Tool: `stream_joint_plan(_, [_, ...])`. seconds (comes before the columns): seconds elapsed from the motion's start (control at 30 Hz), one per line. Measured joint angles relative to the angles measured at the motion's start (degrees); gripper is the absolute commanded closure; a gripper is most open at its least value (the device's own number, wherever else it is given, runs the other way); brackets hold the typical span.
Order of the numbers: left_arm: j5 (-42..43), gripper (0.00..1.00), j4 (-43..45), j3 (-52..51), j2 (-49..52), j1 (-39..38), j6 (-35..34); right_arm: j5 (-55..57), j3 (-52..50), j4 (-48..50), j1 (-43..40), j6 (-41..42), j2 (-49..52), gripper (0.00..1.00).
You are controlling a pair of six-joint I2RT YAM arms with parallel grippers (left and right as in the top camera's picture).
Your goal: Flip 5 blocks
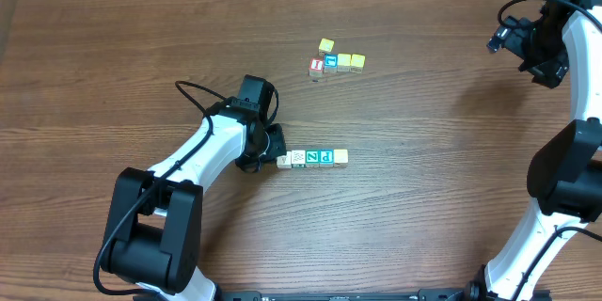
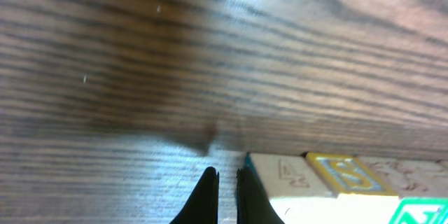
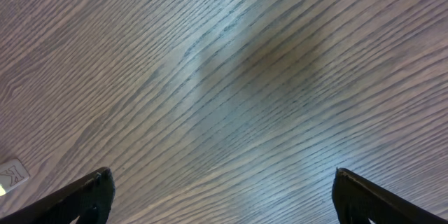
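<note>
Five blocks (image 1: 312, 157) in a row, left gripper (image 2: 225, 179) low at its end, closed, empty; right gripper (image 3: 222, 185) raised, wide open.

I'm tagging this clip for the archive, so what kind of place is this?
Likely a robotics lab workbench, not a home: a left robot arm and a right robot arm stand at a wood-grain table, with a row of small letter blocks laid out between them.
</note>
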Motion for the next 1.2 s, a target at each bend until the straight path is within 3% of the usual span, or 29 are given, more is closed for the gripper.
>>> stream_joint_plan(0.13, [-1.27,0.96,-6.40,2.08,0.00,1.95,0.81,0.00,0.00,-0.04,0.02,-0.04,0.00,0.00])
stream_joint_plan(0.43, [-3.72,0.96,-20.13,18.62,-0.07,10.16,3.63,0.02,0.00,0.00,0.00,-0.04,0.00,0.00])
stream_joint_plan(0.8, [4.13,0.96,-27.41,20.09,-0.07,14.51,10.91,-2.69,0.00,5.01,0.00,0.50,0.00,0.00])
stream_joint_plan(0.83, [4.52,0.96,-27.54,20.09,-0.07,14.51,11.23,-4.31,0.00,5.03,0.00,0.61,0.00,0.08])
stream_joint_plan(0.9, [5.05,0.96,-27.56,20.11,-0.17,14.51,11.76,-9.11,0.00,4.70,0.00,0.04,0.00,0.57])
stream_joint_plan(0.97, [5.22,0.96,-27.61,20.09,-0.70,14.51,12.13,-13.73,0.00,4.00,0.00,-0.90,0.00,0.91])
stream_joint_plan(1.0, [5.20,0.96,-27.65,20.09,-1.20,14.51,12.28,-16.31,0.00,3.43,0.00,-1.49,0.00,0.96])
stream_joint_plan(1.2, [4.94,0.96,-28.65,20.11,-8.74,14.51,12.63,-25.57,0.00,-4.72,1.18,-5.42,0.00,0.96])
